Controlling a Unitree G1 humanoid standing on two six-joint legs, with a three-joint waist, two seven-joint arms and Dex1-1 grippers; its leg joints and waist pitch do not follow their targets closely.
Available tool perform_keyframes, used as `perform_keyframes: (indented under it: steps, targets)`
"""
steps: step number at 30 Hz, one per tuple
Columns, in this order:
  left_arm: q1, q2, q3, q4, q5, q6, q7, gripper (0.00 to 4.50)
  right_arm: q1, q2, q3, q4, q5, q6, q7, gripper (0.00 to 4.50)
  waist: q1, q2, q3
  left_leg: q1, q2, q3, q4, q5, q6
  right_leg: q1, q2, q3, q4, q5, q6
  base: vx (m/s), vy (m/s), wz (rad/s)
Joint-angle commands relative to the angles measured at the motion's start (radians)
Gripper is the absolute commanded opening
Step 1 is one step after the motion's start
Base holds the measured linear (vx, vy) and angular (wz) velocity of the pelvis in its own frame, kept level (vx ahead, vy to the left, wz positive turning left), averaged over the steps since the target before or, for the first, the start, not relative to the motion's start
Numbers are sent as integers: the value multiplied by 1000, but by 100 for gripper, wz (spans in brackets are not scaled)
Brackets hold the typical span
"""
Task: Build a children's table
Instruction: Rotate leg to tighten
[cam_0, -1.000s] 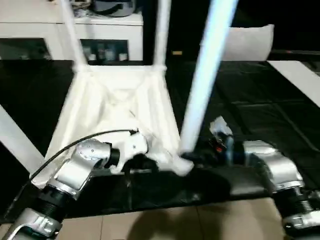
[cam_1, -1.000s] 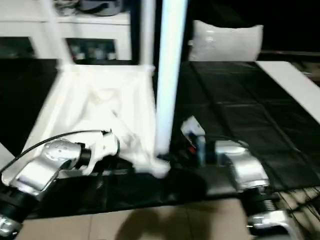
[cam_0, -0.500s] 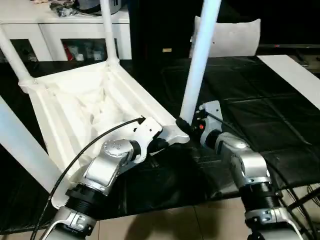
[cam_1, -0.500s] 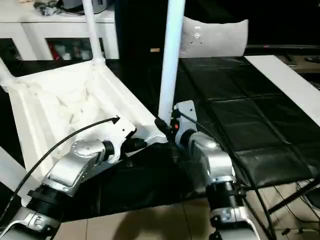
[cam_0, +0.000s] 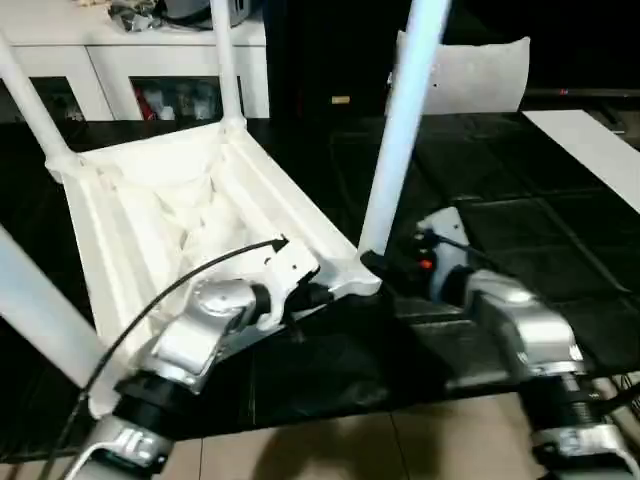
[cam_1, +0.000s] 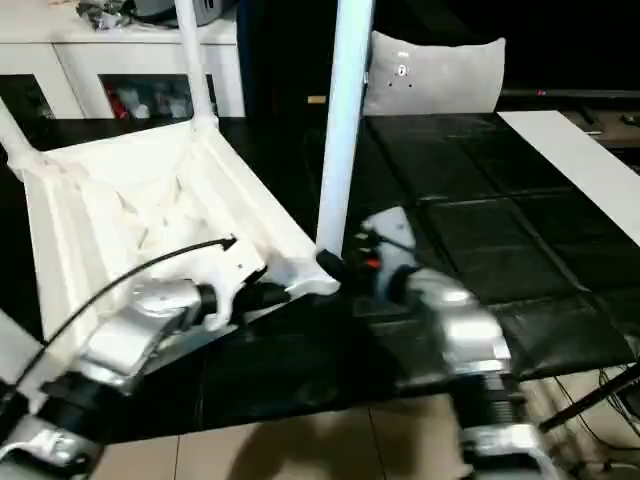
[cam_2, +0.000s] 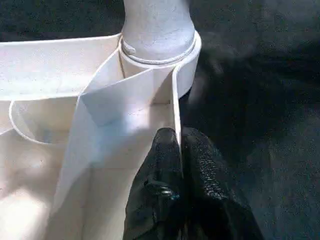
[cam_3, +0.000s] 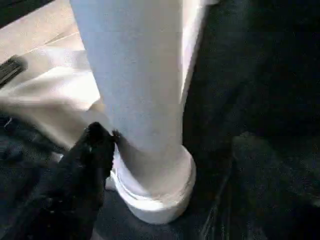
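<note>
Table (cam_0: 180, 210) sat upside down on the black mat, your left hand (cam_2: 177, 145) clamped shut on its rim, right hand opening beside the near leg (cam_0: 400, 120), which could've tipped if unseated.

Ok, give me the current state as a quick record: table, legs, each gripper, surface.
table: tabletop lies upside down, ribbed underside up
legs: four seated in corner sockets; near-right leg stands upright in its socket
left gripper: shut on the tabletop's side wall beside that socket
right gripper: one black finger against the base of the near-right leg; opening, not gripping it
surface: black mat
background: white cabinet
</note>
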Motion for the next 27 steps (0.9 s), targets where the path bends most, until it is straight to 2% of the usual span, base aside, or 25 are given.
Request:
perform_keyframes:
  steps: [1, 4, 7, 8, 9, 10, 12, 13, 14, 15, 16, 19, 27]
  targets:
    - [-11, 22, -34, -43, -9, -54, -75, 0, -16, -34, 23, -1, 18, -30, 94, 436, 9, 0, -64, -17, 26, -6, -61, -17, 89, 76, -84, 75, -66, -296, -19, 0, 0, 0]
    - [-12, 42, -49, -42, -14, -72, -120, 0, -17, -74, 48, 0, 23, -35, 173, 446, 16, -1, -64, -16, 28, -5, -61, -17, 92, 75, -84, 76, -66, -304, -25, 0, 0, 0]
    - [-13, 88, -91, -44, -8, -137, -223, 0, -22, -132, 93, 9, 26, -62, 319, 446, 30, -2, -66, -14, 31, -4, -60, -15, 89, 74, -86, 77, -62, -296, -36, 0, 0, 0]
    - [-13, 102, -104, -44, -6, -157, -253, 0, -23, -146, 105, 15, 29, -78, 367, 428, 33, -1, -66, -14, 32, -5, -60, -15, 90, 74, -86, 76, -61, -292, -37, 0, 0, 0]
    - [-13, 102, -104, -44, -6, -157, -253, 0, -23, -146, 105, 15, 29, -78, 367, 428, 36, -1, -66, -16, 33, -4, -60, -17, 92, 75, -86, 78, -60, -288, -37, 0, 0, 0]
    - [-13, 113, -115, -47, -6, -175, -280, 0, -24, -155, 115, 22, 30, -96, 403, 428, 37, -6, -66, -14, 34, -4, -60, -13, 90, 74, -86, 79, -60, -287, -36, 0, 0, 0]
    - [-13, 126, -126, -51, -8, -189, -310, 0, -23, -163, 129, 30, 30, -115, 443, 393, 43, -2, -66, -13, 33, -3, -59, -19, 89, 71, -87, 77, -61, -301, -40, 0, 0, 0]
    - [-12, 137, -135, -58, -11, -199, -335, 0, -21, -169, 141, 30, 34, -121, 477, 389, 47, -6, -65, -14, 34, -3, -61, -21, 81, 73, -86, 78, -61, -310, -37, 0, 0, 0]
    - [-12, 150, -143, -68, -14, -201, -361, 0, -15, -172, 153, 22, 44, -119, 508, 384, 50, -3, -65, -14, 35, -4, -61, -28, 82, 73, -88, 77, -61, -315, -38, 0, 0, 0]
    - [-11, 159, -149, -79, -17, -200, -380, 0, -10, -173, 161, 12, 52, -116, 527, 384, 50, -4, -65, -15, 37, -5, -61, -29, 82, 74, -87, 77, -60, -314, -37, 0, 0, 0]
    - [-11, 159, -149, -79, -17, -200, -380, 0, -10, -173, 161, 12, 52, -116, 527, 362, 50, -3, -65, -14, 37, -4, -61, -29, 82, 73, -87, 78, -61, -313, -38, 0, 0, 0]
    - [-10, 167, -153, -90, -30, -205, -411, 0, -7, -170, 175, 10, 69, -112, 568, 338, 51, -2, -64, -14, 36, -4, -62, -30, 75, 72, -87, 77, -61, -315, -41, 0, 0, 0]
    - [-16, 160, -150, -55, -11, -222, -386, 0, -1, -173, 192, 5, 89, -68, 624, 266, 52, -3, -66, -17, 30, -4, -60, -34, 69, 75, -83, 74, -68, -347, -10, 0, 0, 0]
